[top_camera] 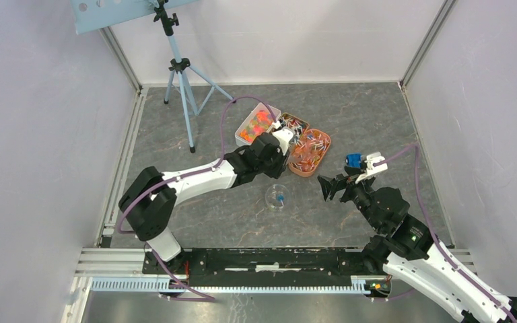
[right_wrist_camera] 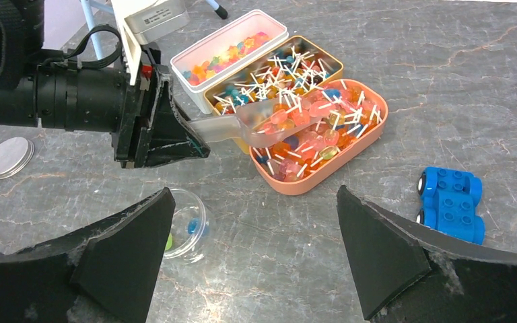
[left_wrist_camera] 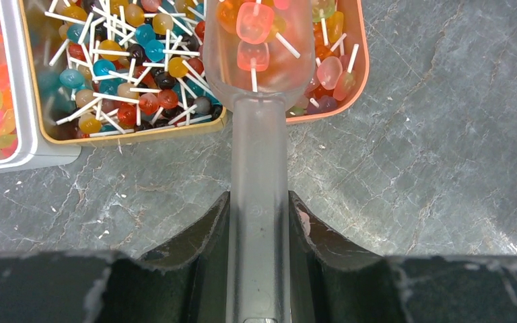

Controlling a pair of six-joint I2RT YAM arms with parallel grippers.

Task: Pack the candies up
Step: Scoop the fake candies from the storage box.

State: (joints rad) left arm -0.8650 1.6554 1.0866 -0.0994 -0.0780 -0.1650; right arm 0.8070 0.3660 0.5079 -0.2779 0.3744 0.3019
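Left gripper (left_wrist_camera: pixel 259 210) is clamped tight on the flat handle of a clear plastic scoop (left_wrist_camera: pixel 258 128). In the left wrist view the handle runs straight up the middle of the frame between both black fingers. The scoop bowl sits at top centre, loaded with a few candies (left_wrist_camera: pixel 254 23): pale orange and pink lollipops on white sticks. The bowl is over a salmon oval tray (left_wrist_camera: pixel 358 74) full of more orange, red and pink lollipops; I cannot tell whether it touches the pile. Just left of it, a tan rectangular tray (left_wrist_camera: pixel 141 133) holds darker mixed lollipops in blue, red, yellow and black. At the far left edge I see a white tray (left_wrist_camera: pixel 23 94) with soft pink, orange and yellow sweets. Right gripper (right_wrist_camera: pixel 254 202) stands wide open with nothing between its fingers, low in the right wrist frame, above bare table. In that view a small clear cup (right_wrist_camera: pixel 200 214) stands at lower left, well apart from the trays, with one blue and one green piece inside. A blue toy car (right_wrist_camera: pixel 451 202) sits at right, near the salmon tray but not touching. A round silver lid (right_wrist_camera: pixel 8 156) lies flat at the left edge. In the top view a tripod (top_camera: pixel 182 87) stands upper left, apart from both arms.
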